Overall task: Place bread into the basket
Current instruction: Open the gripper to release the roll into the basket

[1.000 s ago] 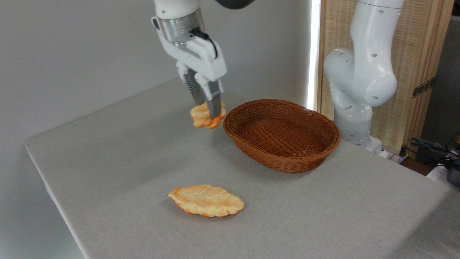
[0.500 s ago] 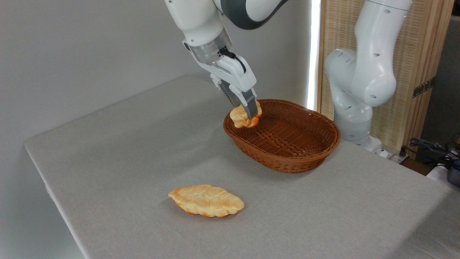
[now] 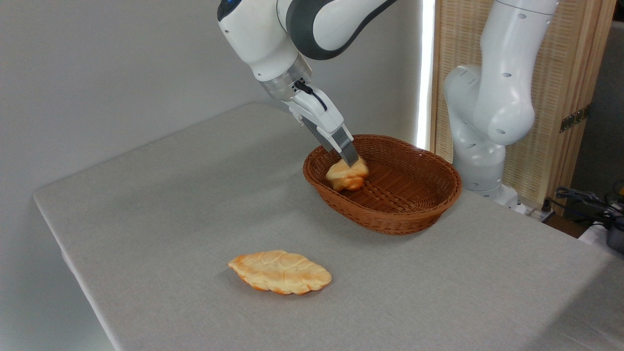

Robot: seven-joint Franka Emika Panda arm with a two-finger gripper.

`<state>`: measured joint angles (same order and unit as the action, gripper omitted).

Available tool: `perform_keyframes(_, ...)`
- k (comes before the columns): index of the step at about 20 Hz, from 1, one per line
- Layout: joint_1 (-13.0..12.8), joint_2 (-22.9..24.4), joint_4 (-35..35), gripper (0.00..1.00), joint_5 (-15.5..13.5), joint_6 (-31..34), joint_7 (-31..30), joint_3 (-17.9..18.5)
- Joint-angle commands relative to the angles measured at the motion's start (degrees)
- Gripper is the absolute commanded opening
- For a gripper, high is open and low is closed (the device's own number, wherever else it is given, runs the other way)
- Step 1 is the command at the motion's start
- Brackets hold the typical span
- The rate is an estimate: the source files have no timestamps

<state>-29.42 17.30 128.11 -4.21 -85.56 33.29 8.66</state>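
Releasing the small, lumpy golden-orange bread bun (image 3: 347,175) from the part-open jaws of the white two-finger gripper (image 3: 352,163), tilted inward to clear the rim. Letting it go inside the oval brown woven wicker basket (image 3: 390,214), near the left wall, apparently just above the floor. Leaving the flat braided loaf (image 3: 280,272) on the grey counter (image 3: 170,204), well apart.

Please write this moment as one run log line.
phase: placing | gripper: part open | bread: inside basket, left part | being released

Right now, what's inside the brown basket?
Inside the basket is the small golden bun, at its left end, with the gripper part open at its top. The near wall hides whether the bun touches the woven bottom.
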Motion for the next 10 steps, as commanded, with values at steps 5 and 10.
perform_keyframes(5,-0.6,-0.8,-2.4,1.00,-0.3,-0.5,-0.7,0.3)
perform_keyframes(10,0.4,-0.9,-7.6,1.00,0.2,-8.5,-0.3,1.4)
